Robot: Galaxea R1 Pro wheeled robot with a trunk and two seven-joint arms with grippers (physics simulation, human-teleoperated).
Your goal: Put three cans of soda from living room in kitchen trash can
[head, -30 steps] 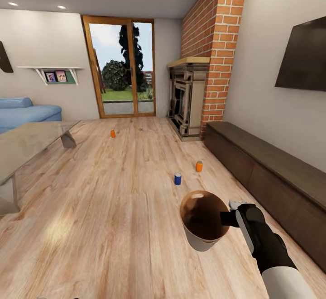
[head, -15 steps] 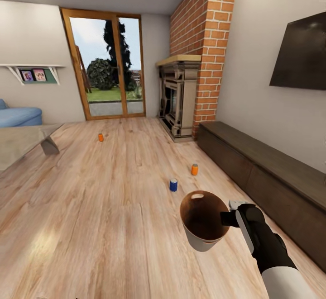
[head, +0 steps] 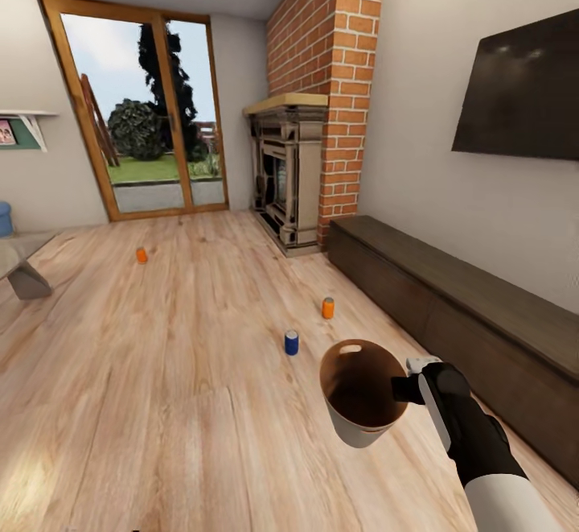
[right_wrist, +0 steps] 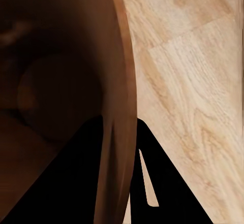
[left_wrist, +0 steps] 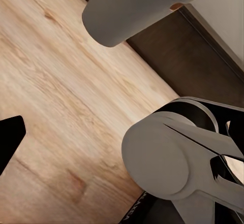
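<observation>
A living room with a warm plank floor [head: 161, 403], a brick fireplace [head: 289, 170] and a long dark cabinet [head: 450, 307] is spreading ahead. The right gripper [head: 402, 388] is pinching the rim of the trash can [head: 360, 395], one finger inside, carrying it above the floor. The blue soda can [head: 291, 342] and the near orange can [head: 328, 307] are standing just ahead; the far orange can [head: 141, 255] is standing well apart. They look light, rigid and slick, best gripped across the middle. Whether the left gripper is open cannot be told.
</observation>
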